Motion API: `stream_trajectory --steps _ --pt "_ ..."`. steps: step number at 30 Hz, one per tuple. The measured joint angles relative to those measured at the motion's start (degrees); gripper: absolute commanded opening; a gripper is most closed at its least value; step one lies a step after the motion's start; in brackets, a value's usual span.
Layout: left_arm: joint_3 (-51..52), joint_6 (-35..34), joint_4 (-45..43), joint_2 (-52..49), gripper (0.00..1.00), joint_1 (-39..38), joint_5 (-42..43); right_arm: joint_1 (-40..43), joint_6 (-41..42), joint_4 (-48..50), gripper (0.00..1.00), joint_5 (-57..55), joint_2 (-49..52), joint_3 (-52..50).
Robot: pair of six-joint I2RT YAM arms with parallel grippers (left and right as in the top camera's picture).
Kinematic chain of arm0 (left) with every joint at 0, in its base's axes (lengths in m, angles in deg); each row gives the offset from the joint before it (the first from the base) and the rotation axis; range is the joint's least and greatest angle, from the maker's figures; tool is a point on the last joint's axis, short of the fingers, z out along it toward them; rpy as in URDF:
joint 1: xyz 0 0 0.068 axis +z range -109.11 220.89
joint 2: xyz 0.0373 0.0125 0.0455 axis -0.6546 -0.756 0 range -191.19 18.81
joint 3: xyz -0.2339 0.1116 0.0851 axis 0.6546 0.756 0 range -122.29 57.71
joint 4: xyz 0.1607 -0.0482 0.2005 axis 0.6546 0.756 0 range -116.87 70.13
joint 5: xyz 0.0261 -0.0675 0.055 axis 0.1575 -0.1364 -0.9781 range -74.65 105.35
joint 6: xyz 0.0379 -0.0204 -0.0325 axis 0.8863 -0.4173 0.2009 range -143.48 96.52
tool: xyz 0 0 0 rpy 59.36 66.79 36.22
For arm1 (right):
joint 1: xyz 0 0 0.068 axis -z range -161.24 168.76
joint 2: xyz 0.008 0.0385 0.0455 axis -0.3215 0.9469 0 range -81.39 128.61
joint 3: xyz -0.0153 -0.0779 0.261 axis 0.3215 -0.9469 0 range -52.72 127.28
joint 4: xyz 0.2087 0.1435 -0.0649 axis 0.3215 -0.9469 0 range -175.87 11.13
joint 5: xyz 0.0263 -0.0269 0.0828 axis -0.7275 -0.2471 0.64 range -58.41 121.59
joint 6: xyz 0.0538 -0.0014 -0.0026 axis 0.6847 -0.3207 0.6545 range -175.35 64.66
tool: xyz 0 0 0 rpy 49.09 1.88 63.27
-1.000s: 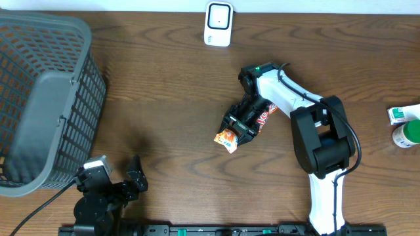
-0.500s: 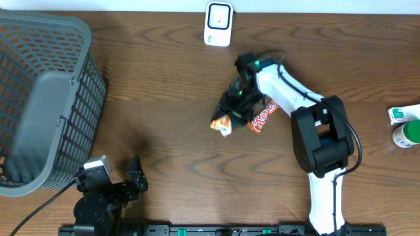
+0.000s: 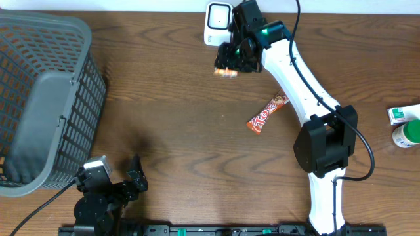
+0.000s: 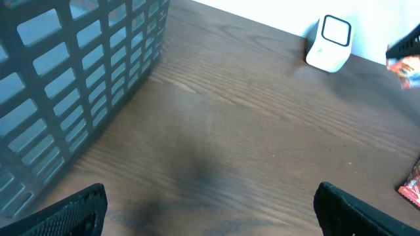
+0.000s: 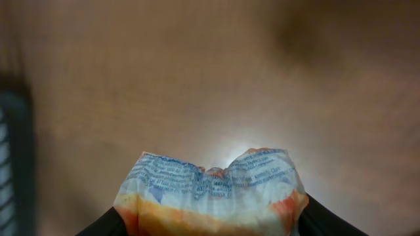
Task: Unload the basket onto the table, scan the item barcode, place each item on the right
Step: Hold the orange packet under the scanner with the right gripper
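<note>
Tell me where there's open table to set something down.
Widest bare wood: between the basket and the candy bar. A smaller patch lies between the right arm and the box at the edge. Crowded near the scanner, where the right claw holds the snack packet.

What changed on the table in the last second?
The right gripper, holding the orange snack packet, carried it from mid-table up to the white scanner at the far edge. The red candy bar, basket and open left gripper stayed put.
</note>
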Motion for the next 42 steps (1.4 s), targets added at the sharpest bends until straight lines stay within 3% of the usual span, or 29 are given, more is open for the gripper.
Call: stream_trajectory --steps 10,31,42 --pt "0.0 0.0 0.0 0.0 0.98 0.0 0.0 0.0 -7.4 20.1 0.5 -14.6 0.0 0.0" --pt "0.0 0.0 0.0 0.0 0.98 0.0 0.2 -0.1 -13.2 61.5 0.54 -22.2 15.8 0.3" --pt "0.0 0.0 0.0 0.0 0.98 0.0 0.2 -0.6 -13.2 65.5 0.5 -23.0 21.6 0.3"
